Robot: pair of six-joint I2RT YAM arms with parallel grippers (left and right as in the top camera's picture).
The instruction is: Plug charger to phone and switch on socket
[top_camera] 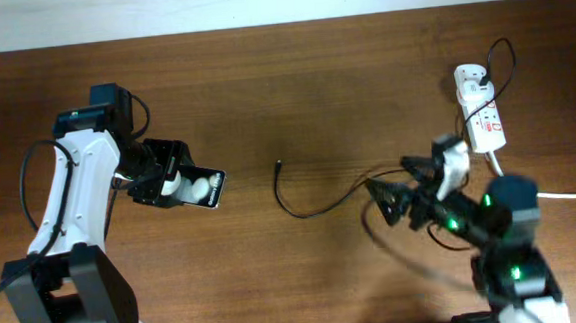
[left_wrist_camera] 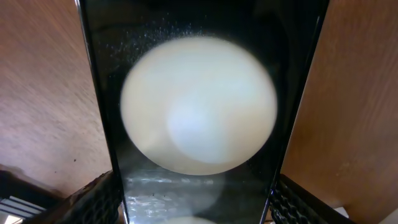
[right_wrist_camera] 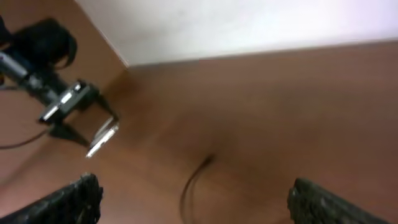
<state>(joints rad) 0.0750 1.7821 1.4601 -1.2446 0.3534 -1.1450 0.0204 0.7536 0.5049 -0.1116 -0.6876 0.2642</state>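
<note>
Left end effector (top_camera: 173, 183) is clamped across the phone (top_camera: 210, 189), holding it over the left side of the surface (top_camera: 263, 83), free end pointing toward the middle. Right end effector (top_camera: 383, 202) is spread wide with nothing in it, above the right stretch of the charger (top_camera: 297, 211); the connector tip lies loose mid-surface, well apart from the phone. Socket (top_camera: 483, 119) sits at the far right, white adapter plugged in.

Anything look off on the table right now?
Nothing damaged or spilled. The phone sits clamped in the left gripper, not on the table, and the charger lies loose mid-table, its tip apart from the phone. The right gripper is open and empty.
</note>
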